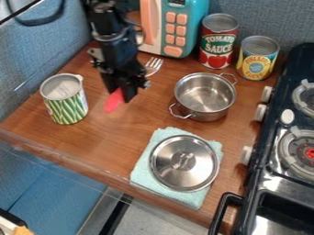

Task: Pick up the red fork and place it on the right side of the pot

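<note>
Red fork point(114, 100): located over counter point(104, 138), left of pot point(205, 95), right of striped can point(65, 99). From left to right: bright, even red handle, rounded at lower left, soft in outline, slanting up into gripper point(124, 93); jaws closed on handle. Then, just beyond the black body of gripper, pale metal tines point(154, 64), fanned toward upper right, with dark gaps between. Likely one and the same fork, though with middle hidden behind gripper.

Hidden or cut off, again left to right. At lower left corner: white, black and orange item point(21, 230), too cropped to name. Black arm point(112, 32): cut off at top edge. Toy microwave point(178, 34): left part masked by arm, top cropped. Cloth point(142, 170): largely covered by lid point(184, 163). Near back wall, red can point(218, 40) and, just to right, yellow can point(257, 58): both upright, far sides turned away. Stove point(268, 158): cropped at right and bottom, one burner only partly included.
</note>
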Robot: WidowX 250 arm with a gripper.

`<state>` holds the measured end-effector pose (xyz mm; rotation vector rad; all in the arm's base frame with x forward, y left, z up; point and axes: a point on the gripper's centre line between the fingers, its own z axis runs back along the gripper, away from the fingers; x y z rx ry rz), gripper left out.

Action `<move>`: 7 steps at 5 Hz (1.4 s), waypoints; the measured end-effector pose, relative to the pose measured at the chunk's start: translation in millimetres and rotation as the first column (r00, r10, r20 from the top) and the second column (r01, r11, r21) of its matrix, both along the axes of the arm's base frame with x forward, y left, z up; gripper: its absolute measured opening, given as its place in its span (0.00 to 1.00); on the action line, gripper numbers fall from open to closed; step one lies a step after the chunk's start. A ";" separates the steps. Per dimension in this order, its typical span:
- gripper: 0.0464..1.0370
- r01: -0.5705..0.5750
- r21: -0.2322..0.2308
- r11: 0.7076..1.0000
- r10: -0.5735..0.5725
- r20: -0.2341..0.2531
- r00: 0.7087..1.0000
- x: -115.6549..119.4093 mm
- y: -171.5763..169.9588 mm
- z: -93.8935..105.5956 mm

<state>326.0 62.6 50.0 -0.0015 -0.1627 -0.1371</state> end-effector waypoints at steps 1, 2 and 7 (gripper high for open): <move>0.35 -0.047 0.029 0.998 0.048 -0.030 0.998 26.9 -1.3 -21.0; 0.35 -0.091 0.068 0.994 0.097 -0.092 0.991 50.9 7.3 -47.9; 0.97 -0.121 0.009 0.993 0.122 -0.031 0.992 56.6 11.9 1.0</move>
